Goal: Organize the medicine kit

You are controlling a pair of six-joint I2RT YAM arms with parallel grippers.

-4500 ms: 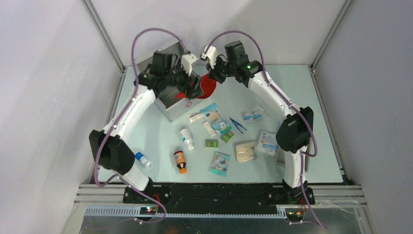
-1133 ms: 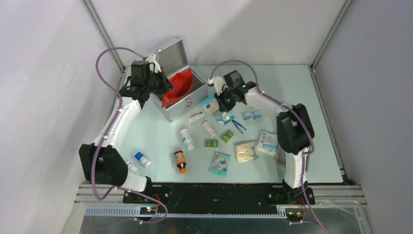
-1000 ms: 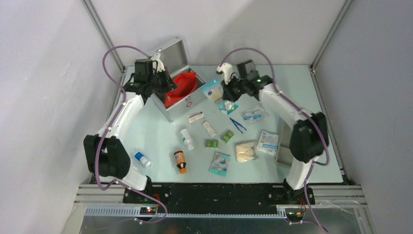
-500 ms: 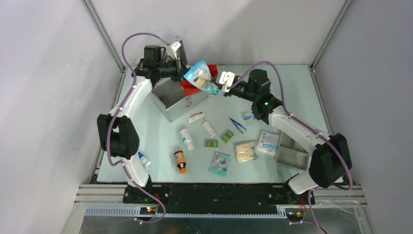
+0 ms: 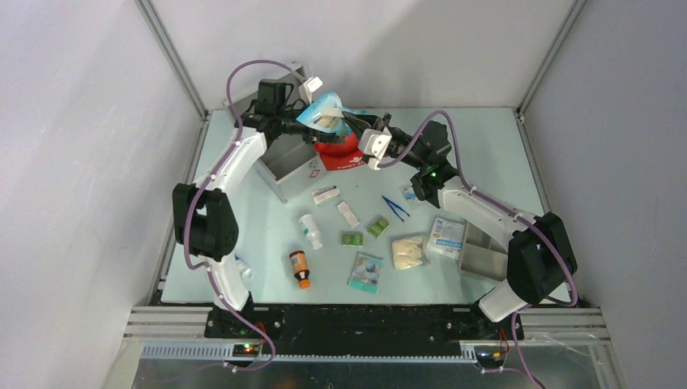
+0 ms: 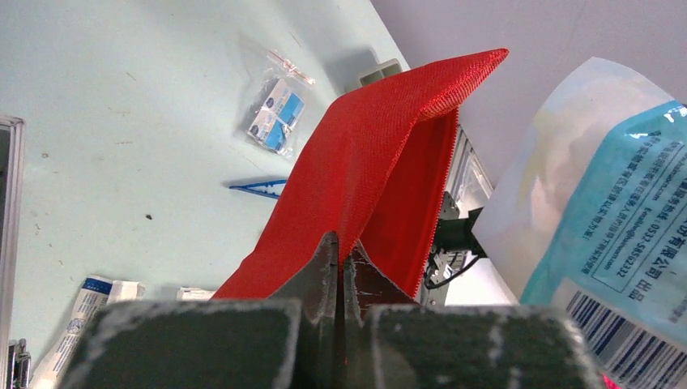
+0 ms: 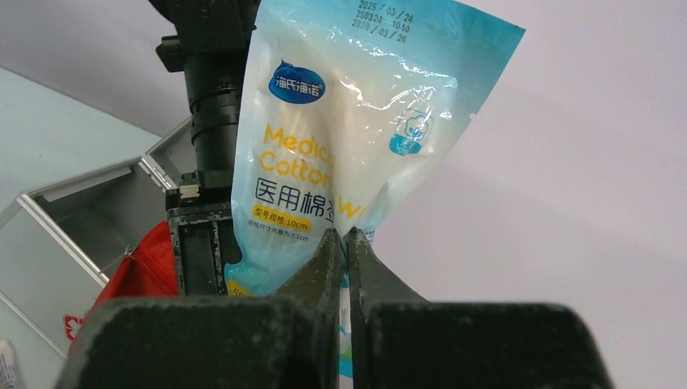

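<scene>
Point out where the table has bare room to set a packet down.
Bare pale green table in the far right corner, behind the right arm. There is also a strip from the silver aluminium case down to the white bottle. Crowded: the centre, from the blue tweezers to the grey plastic tray.

pouch: red, woven | cotton packet: blue-white, yellow lettering | medicine kit: silver
</scene>
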